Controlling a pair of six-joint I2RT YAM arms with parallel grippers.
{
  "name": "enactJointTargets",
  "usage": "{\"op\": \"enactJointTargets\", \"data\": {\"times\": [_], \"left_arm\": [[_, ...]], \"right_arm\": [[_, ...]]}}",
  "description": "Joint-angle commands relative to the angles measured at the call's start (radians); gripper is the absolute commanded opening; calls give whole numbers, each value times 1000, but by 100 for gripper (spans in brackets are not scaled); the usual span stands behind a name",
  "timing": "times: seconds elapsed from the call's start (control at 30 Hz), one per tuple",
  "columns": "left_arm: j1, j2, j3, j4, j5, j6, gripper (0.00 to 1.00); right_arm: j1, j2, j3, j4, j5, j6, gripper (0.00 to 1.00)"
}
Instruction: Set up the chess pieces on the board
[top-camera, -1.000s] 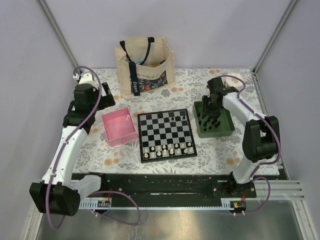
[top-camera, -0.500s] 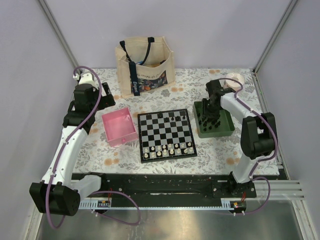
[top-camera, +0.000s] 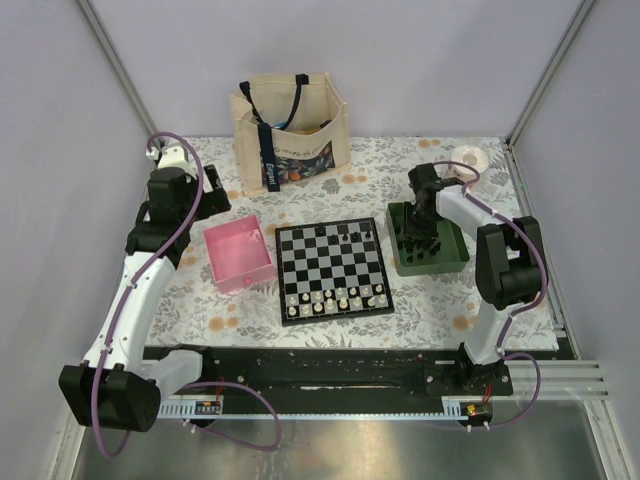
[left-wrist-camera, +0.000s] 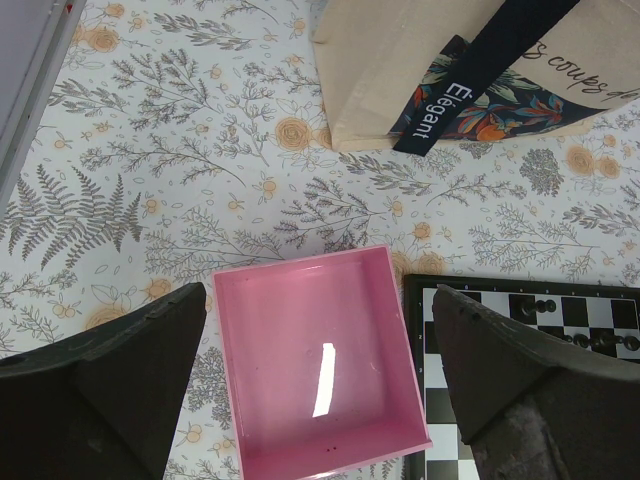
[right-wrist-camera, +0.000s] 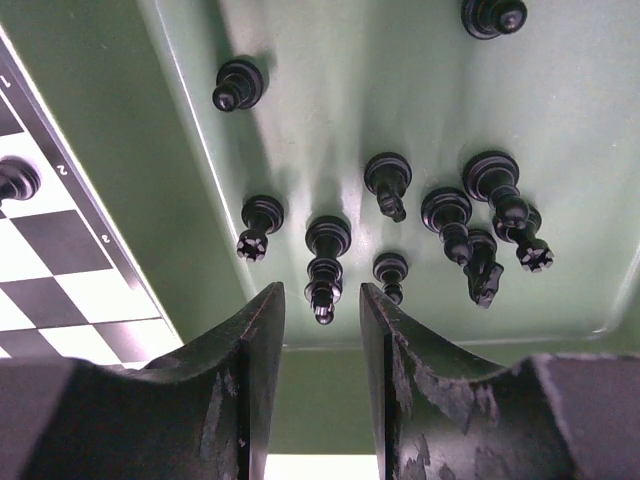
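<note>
**Down in the Green Tray, Astride One Black Piece**

Found the right gripper (right-wrist-camera: 322, 300) lowered into the green tray (right-wrist-camera: 330, 80), just right of the board (top-camera: 330, 268). Saw its jaws narrowly parted, one on each side of a lone piece (right-wrist-camera: 325, 255). Made out no contact between either jaw and that piece, so logged nothing as pinched. Noted the other black chess pieces (right-wrist-camera: 388, 180) scattered over the tray floor beyond. Saw several bunched close together toward the right wall and two set well apart near the far end. Caught a strip of the board's edge at the left of the right wrist view, just beside the tray, with one black piece standing on it.

Found the left gripper (left-wrist-camera: 318, 295) raised above the pink tray (left-wrist-camera: 270, 400), jaws spread wide and gripping nothing. Placed that tray just left of the board.

From the top view, spotted a few black pieces on the board's far rows. Saw white pieces (top-camera: 335, 297) lined along its two near rows. Noted a tote bag (top-camera: 290, 130) upright behind the board on the flowered table (left-wrist-camera: 150, 150).
</note>
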Motion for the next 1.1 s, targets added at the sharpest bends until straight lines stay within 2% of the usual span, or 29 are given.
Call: {"op": "enactJointTargets", "data": {"times": [0.0, 0.43, 0.57, 0.63, 0.77, 0.8, 0.83, 0.97, 1.07], "left_arm": [[2, 1, 8, 31, 21, 6, 99], [1, -1, 7, 31, 16, 8, 99], [2, 4, 7, 31, 21, 6, 99], [1, 5, 8, 31, 26, 5, 99], [1, 4, 7, 33, 24, 6, 99], [1, 4, 7, 33, 22, 6, 99], [1, 4, 8, 33, 21, 6, 99], [1, 2, 9, 33, 21, 6, 99], [1, 2, 9, 33, 19, 6, 99]], "right_arm": [[5, 15, 20, 30, 12, -2, 44], [5, 56, 54, 38, 39, -4, 43], [5, 51, 42, 47, 38, -2, 39], [5, 47, 42, 47, 45, -4, 25], [5, 27, 58, 20, 52, -2, 22], [5, 15, 66, 6, 49, -4, 19], [5, -5, 65, 4, 50, -4, 13], [5, -90, 106, -40, 79, -12, 10], [8, -142, 161, -71, 41, -16, 8]]}}
